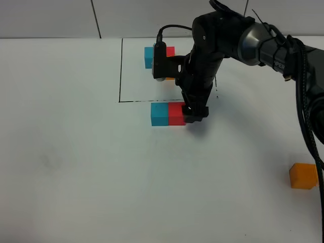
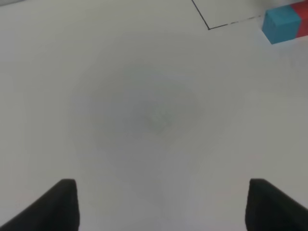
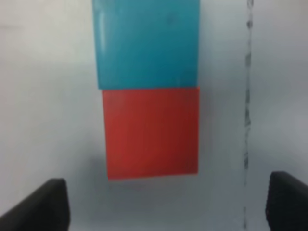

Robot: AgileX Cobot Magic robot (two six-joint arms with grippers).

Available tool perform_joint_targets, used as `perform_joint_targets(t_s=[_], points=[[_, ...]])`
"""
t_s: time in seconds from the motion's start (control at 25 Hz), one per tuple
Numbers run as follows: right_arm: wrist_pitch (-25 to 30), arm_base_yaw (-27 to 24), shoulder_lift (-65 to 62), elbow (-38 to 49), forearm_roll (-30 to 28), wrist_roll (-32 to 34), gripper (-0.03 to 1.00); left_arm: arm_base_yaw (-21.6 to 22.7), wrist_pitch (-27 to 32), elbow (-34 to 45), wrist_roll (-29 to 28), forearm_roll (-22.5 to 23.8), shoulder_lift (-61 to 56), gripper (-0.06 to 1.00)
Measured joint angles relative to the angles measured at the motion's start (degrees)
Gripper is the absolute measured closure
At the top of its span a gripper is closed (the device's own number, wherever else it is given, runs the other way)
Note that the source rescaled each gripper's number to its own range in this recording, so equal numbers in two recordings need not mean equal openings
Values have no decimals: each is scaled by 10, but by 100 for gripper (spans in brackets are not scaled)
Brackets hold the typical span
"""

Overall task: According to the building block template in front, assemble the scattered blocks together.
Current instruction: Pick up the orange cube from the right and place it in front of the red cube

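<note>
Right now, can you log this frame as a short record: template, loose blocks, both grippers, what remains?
building block template: top centre, partly hidden by the right arm
teal-blue block: in front of the template, touching the red block
orange block: alone, far right
right gripper: open, beside the red block, not gripping it
left gripper: open over the table
remaining: orange block not yet joined

You are working over a plain white table (image 1: 61,126) whose matte top fills nearly all of the high view. Behind its far edge you see a pale grey wall (image 1: 45,17), split by 2 thin dark seams (image 1: 96,19). The light falls soft and even, without glare. A faint grey smudge (image 1: 49,161) marks the tabletop on the left side.
</note>
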Motion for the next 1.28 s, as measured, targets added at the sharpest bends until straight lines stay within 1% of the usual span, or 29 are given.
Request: perform_joint_targets(t_s=[0.16,0.28,0.36,0.44,0.52,0.64,0.76,0.84,1.0,1.12,1.28], points=[[19,-9,-27,0,-9,88,19,0,0,0,-1,0,0,32],[21,-30,-40,13,-4,167,18,0,0,0,-1,0,0,32],[21,-45,-52,41,-4,220,18,0,0,0,-1,0,0,32],[19,-60,-73,79,-4,274,18,0,0,0,-1,0,0,32],[7,-76,-103,135,-4,314,18,0,0,0,-1,0,0,32],[-34,-101,-168,231,-4,389,18,0,0,0,-1,0,0,32],[-89,-126,-240,331,-9,489,19,0,0,0,-1,0,0,32],[-119,-139,-288,388,-27,567,19,0,0,0,-1,0,0,32],[-134,-159,-379,481,-92,690,20,0,0,0,-1,0,0,32],[-137,-177,-423,537,-123,740,20,0,0,0,-1,0,0,32],[-152,-206,-446,593,-118,751,21,0,0,0,-1,0,0,32]])
